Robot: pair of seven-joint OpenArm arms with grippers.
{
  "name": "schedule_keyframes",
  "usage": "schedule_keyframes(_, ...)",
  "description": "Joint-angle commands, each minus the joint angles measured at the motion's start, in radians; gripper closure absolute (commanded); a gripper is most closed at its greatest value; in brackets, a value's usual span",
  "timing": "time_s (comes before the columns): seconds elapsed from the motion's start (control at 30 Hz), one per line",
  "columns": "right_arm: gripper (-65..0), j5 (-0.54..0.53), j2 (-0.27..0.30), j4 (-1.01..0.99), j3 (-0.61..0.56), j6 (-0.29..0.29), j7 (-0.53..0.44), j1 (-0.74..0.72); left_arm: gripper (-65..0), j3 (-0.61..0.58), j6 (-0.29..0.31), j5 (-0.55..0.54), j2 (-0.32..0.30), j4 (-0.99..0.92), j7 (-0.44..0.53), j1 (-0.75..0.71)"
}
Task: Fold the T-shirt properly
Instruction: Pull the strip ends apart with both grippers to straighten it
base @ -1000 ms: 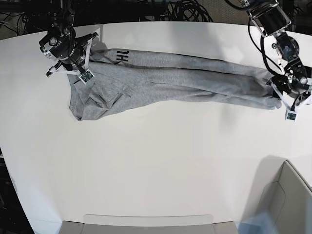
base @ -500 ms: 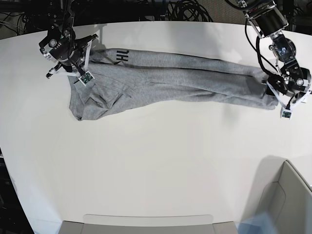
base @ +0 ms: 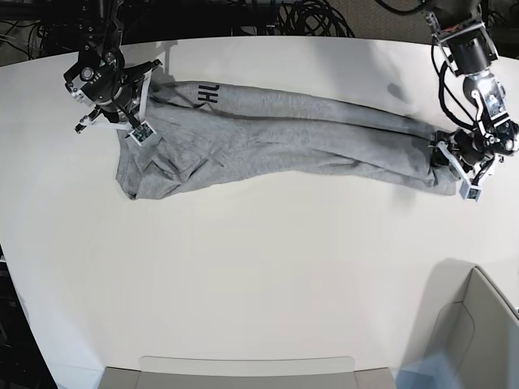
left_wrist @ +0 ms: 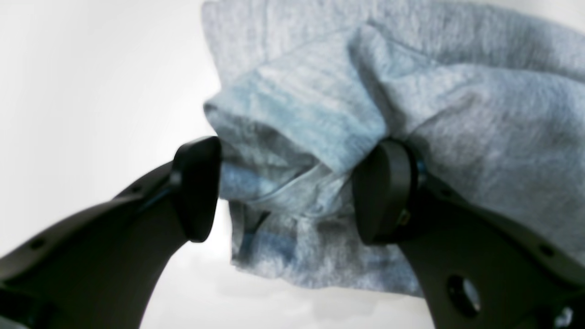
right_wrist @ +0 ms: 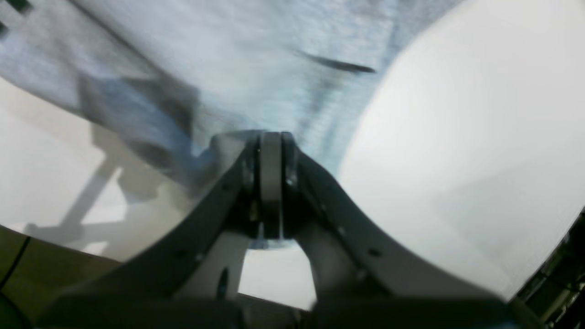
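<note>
L gripper [left_wrist: 288,192] jaws apart w/ bunched hem of the T-shirt [base: 284,138] between them, cloth touching both pads. R gripper [right_wrist: 270,183] jaws together, pinching cloth edge. One T-shirt, stretched between the grippers over white tabletop [base: 259,275], long axis left-right across base view; black lettering [base: 207,94] near R gripper end.

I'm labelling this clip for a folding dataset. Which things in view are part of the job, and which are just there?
Part of the job:
- the T-shirt, stretched across the table
- the left gripper, open around one end of it
- the right gripper, shut at the other end

Just there:
- the white table
- the grey bin at the table's corner
- the cables behind
</note>
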State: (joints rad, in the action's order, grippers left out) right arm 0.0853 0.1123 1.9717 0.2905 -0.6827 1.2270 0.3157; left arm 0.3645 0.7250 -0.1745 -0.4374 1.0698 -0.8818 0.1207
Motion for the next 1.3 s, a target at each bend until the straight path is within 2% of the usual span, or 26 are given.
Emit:
schedule_keyframes(0.0, 0.0, 0.0, 0.007, 0.013, 0.002, -0.015, -0.006, -0.008, -44.1, -0.035, -0.027, 0.105, 0.001, -0.072, -0.058, 0.0)
schedule_keyframes(0.13, 0.0, 0.0, 0.007, 0.013, 0.002, -0.015, -0.006, -0.01, -43.7, -0.146, -0.027, 0.105, -0.004, -0.196, -0.003, 0.017)
schedule_keyframes(0.23, 0.0, 0.0, 0.003, 0.013, 0.002, -0.015, -0.006, -0.017, -37.4, -0.244, -0.027, 0.103, -0.001, -0.191, 0.025, 0.009)
schedule_keyframes(0.3, 0.0, 0.0, 0.003, 0.013, 0.008, -0.015, -0.006, -0.022, -27.2, -0.293, -0.027, 0.103, 0.001, -0.196, 0.037, 0.007)
schedule_keyframes(0.43, 0.0, 0.0, 0.0, 0.013, 0.009, -0.015, -0.006, -0.023, 0.0, -0.318, -0.027, 0.115, 0.001, -0.199, -0.012, 0.017)
schedule_keyframes(0.53, 0.0, 0.0, -0.003, 0.015, 0.011, -0.015, -0.006, -0.023, 0.0, -0.319, -0.027, 0.115, -0.008, -0.218, -0.032, 0.021)
schedule_keyframes(0.63, 0.0, 0.0, -0.009, 0.015, 0.011, -0.015, -0.005, -0.023, 0.0, -0.312, -0.027, 0.114, -0.056, -0.222, -0.035, 0.061)
schedule_keyframes(0.8, 0.0, 0.0, -0.039, 0.019, 0.016, -0.015, -0.003, -0.04, 0.0, -0.137, -0.027, 0.114, -0.116, -0.303, -0.024, 0.142)
schedule_keyframes(0.87, -4.6, -0.003, -0.055, 0.022, 0.029, -0.015, -0.003, -0.045, 0.0, -0.103, -0.027, 0.114, -0.134, -0.339, -0.024, 0.187)
schedule_keyframes(1.0, -20.0, -0.009, -0.092, 0.047, 0.071, -0.015, -0.005, -0.059, 0.0, -0.1, -0.027, 0.114, -0.153, -0.354, -0.024, 0.228)
schedule_keyframes(1.1, -28.7, -0.009, -0.104, 0.073, 0.077, -0.015, -0.005, -0.06, 0.0, -0.1, -0.027, 0.114, -0.16, -0.354, -0.024, 0.234)
schedule_keyframes(1.27, -34.8, -0.008, -0.104, 0.076, 0.086, -0.015, -0.005, -0.066, 0.0, -0.091, -0.027, 0.114, -0.186, -0.328, -0.029, 0.236)
